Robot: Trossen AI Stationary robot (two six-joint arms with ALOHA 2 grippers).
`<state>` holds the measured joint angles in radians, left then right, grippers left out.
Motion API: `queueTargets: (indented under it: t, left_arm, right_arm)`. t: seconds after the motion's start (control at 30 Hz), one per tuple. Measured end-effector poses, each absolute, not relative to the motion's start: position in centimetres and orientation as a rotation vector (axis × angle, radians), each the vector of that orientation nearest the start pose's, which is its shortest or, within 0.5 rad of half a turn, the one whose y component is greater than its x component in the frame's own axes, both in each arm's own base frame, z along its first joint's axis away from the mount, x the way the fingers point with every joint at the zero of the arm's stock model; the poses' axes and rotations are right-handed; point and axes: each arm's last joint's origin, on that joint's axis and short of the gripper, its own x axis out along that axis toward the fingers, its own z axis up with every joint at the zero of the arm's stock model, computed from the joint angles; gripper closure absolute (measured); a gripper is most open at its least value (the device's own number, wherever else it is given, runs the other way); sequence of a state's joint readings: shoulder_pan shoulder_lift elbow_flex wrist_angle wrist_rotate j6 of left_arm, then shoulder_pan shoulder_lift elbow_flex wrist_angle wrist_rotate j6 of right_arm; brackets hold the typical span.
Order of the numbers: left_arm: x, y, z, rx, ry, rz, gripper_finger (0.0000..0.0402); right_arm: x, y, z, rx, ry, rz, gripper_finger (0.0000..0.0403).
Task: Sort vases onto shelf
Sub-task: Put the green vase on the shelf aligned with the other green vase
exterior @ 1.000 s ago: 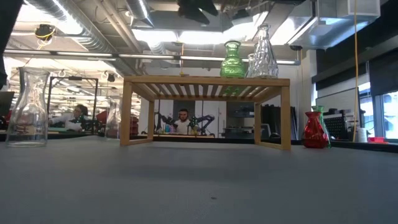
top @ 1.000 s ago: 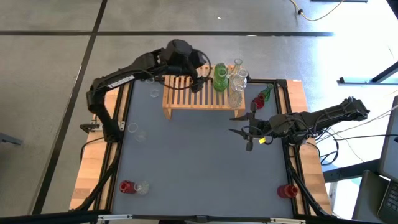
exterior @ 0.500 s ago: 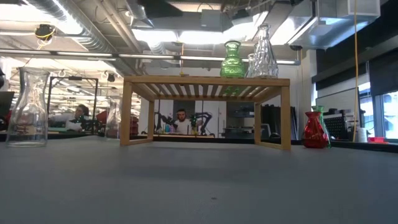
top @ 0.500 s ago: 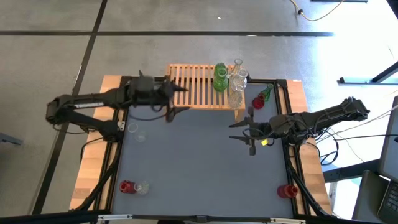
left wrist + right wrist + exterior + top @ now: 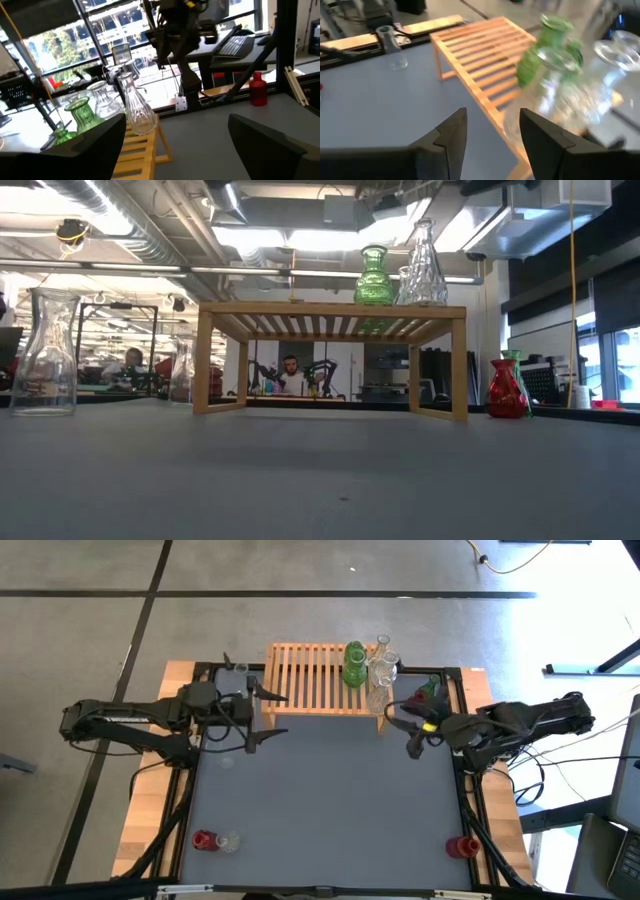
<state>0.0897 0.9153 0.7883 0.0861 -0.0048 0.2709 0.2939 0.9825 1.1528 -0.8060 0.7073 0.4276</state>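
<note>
High view: both tools gape empty, left tool and right tool flanking the shelf.

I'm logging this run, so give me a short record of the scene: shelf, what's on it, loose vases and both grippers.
shelf: wooden shelf at the table's far edge
on shelf: green vase and clear vases at its right end
loose: red vase, red vase by the shelf, red vase at the near right
left gripper: open, empty
right gripper: open, empty

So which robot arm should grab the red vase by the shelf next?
Probably the right: its open pincer hangs just beside the red vase at the shelf's right end. The left pincer is open too, but past the shelf's far end.
</note>
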Motion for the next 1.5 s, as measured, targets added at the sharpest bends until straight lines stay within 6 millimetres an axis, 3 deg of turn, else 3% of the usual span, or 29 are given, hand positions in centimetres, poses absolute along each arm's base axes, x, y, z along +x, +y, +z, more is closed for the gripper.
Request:
queueTargets:
  t: [0.17, 0.27, 0.57, 0.9, 1.07, 1.17, 1.5]
  left_arm:
    - [20.3, 1.7, 33.9, 0.293, 0.041, 0.085, 0.0056]
    - [20.6, 1.7, 33.1, 0.270, 0.078, 0.079, 0.0056]
    - [20.6, 1.7, 32.7, 0.278, 0.083, 0.079, 0.0056]
    - [20.6, 1.7, 32.7, 0.297, 0.088, 0.077, 0.0056]
    - [20.6, 1.7, 32.7, 0.321, 0.088, 0.076, 0.0056]
    - [20.6, 1.7, 32.7, 0.321, 0.088, 0.076, 0.0056]
    - [20.6, 1.7, 32.7, 0.322, 0.089, 0.076, 0.0056]
  right_arm:
    - [16.2, 2.8, 37.5, 0.218, 0.506, -0.600, 0.0233]
    - [15.8, 2.0, 37.0, 0.289, 0.536, -0.693, 0.0233]
    - [14.7, -2.8, 35.8, 0.429, 0.633, -1.056, 0.0233]
    - [13.7, -7.7, 32.6, 0.520, 0.813, -1.180, 0.0232]
    - [13.4, -9.9, 30.9, 0.544, 0.821, -1.194, 0.0230]
    - [12.9, -11.1, 30.1, 0.555, 0.807, -1.235, 0.0212]
    - [11.7, -15.0, 27.4, 0.625, 0.819, -1.388, 0.0094]
